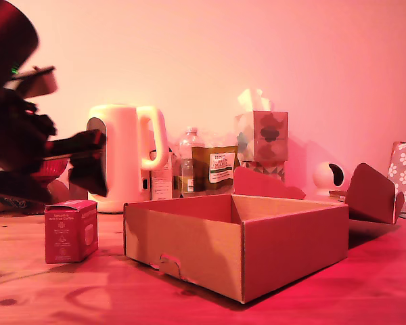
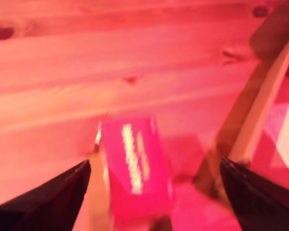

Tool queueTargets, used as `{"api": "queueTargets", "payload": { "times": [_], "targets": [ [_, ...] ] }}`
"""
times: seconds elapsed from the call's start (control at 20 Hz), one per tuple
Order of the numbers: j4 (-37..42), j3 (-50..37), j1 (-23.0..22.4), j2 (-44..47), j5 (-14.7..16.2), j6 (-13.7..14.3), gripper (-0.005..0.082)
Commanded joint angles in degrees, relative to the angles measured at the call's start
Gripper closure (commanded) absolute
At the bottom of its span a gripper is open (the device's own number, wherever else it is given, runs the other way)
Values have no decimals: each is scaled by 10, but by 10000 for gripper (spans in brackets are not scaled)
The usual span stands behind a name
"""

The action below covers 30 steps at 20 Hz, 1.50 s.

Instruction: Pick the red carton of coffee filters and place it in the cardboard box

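The gripper hung above the wooden table with its two dark fingers spread wide and nothing between them, so it was released. In the wrist view the red carton of coffee filters lay below the gap between the fingers, blurred, with pale print on its upper face. In the exterior view the gripper showed as a dark, smeared shape at the exterior view's left, above and clear of the carton. The carton stood upright on the table, just beside the cardboard box and on its left in that view, not touching it. The box sat open, its flaps folded outward and a tab slot in its near side. Behind them stood a white kettle, a clear plastic bottle, a Tesco packet and a patterned tissue box.
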Motion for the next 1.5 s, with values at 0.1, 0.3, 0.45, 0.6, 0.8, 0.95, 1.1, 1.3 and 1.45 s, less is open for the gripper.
{"api": "queueTargets", "payload": {
  "times": [0.1, 0.3, 0.45, 0.6, 0.8, 0.95, 1.1, 1.3, 1.45],
  "targets": [
    [18, 5, 17, 50, 23, 5, -11],
    [17, 9, 31, 82, 54, 5, 19],
    [5, 12, 32, 82, 63, 18, 327],
    [-9, 16, 32, 79, 68, 20, 584],
    [-73, 18, 31, 13, 67, 52, 584],
    [-138, 18, 31, -87, 67, 75, 584],
    [-163, 18, 31, -177, 69, 80, 584],
    [-148, 18, 19, -227, 115, 80, 584],
    [-91, 18, -19, -216, 139, 79, 584]
  ]
}}
